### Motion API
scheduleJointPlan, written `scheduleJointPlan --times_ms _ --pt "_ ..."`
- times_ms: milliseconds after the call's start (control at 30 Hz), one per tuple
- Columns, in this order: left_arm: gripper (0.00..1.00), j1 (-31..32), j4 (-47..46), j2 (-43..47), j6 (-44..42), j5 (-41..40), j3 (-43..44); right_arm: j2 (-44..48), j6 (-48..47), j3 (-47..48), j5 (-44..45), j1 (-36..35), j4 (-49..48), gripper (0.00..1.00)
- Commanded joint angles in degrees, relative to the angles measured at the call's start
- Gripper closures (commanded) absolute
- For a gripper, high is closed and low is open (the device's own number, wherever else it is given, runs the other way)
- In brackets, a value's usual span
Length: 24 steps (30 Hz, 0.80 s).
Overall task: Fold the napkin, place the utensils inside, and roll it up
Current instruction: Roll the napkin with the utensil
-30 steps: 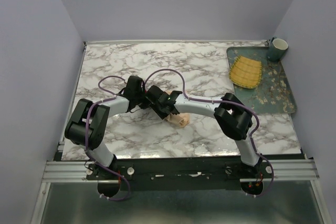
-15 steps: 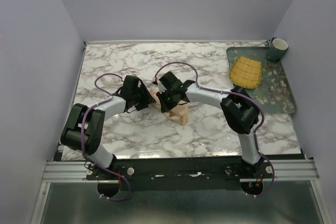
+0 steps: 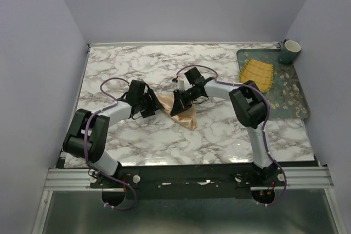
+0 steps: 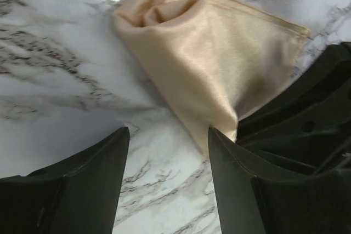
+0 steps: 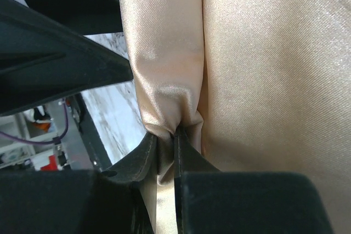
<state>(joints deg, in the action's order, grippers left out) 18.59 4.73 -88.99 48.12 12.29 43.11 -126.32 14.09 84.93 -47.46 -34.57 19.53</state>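
Observation:
The peach-orange napkin (image 3: pixel 185 115) lies partly bunched on the marble table (image 3: pixel 219 135), mid-table. My right gripper (image 3: pixel 178 104) is shut on a pinched fold of the napkin (image 5: pixel 263 80), with the cloth squeezed between its fingers (image 5: pixel 189 152). My left gripper (image 3: pixel 156 106) sits just left of the cloth and is open. In the left wrist view only marble shows between the fingers (image 4: pixel 82 179), and the napkin (image 4: pixel 208 53) lies ahead of my left gripper (image 4: pixel 167 132), touching the right finger's tip. The utensils are out of view.
At the far right stands a green-blue tray (image 3: pixel 285 100) holding a yellow checked cloth (image 3: pixel 256 75). A teal cup (image 3: pixel 289 51) sits at its far corner. Purple cables loop over both arms. Walls close in the table on three sides.
My left gripper has opened and let go of the napkin. The right gripper has shut on a fold and turned, staying almost in place.

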Motion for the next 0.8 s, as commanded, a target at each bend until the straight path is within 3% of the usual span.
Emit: scheduleJointPlan --times_ms 0,300,533,700,767 --pt "0.3 0.66 -4.38 -2.59 1.89 3.52 0.92 -4.1 -1.43 -1.69 -4.3 0.38 3.06 0.79" --pt "0.32 1.89 -5.17 -4.08 3.38 1.86 1.62 -5.16 -0.55 -1.69 -6.06 0.64 1.57 0.77" --pt "0.46 1.8 -5.7 -7.51 3.83 -2.44 1.36 -3.67 -1.78 -2.13 -5.53 1.17 1.56 0.75" --pt "0.58 1.8 -5.7 -8.04 2.25 -3.51 1.98 -1.3 -4.24 -1.61 -1.5 0.99 4.99 0.65" --pt "0.61 1.89 -5.79 -7.78 2.59 -2.81 1.45 1.33 -4.77 -1.52 2.35 0.82 7.09 0.56"
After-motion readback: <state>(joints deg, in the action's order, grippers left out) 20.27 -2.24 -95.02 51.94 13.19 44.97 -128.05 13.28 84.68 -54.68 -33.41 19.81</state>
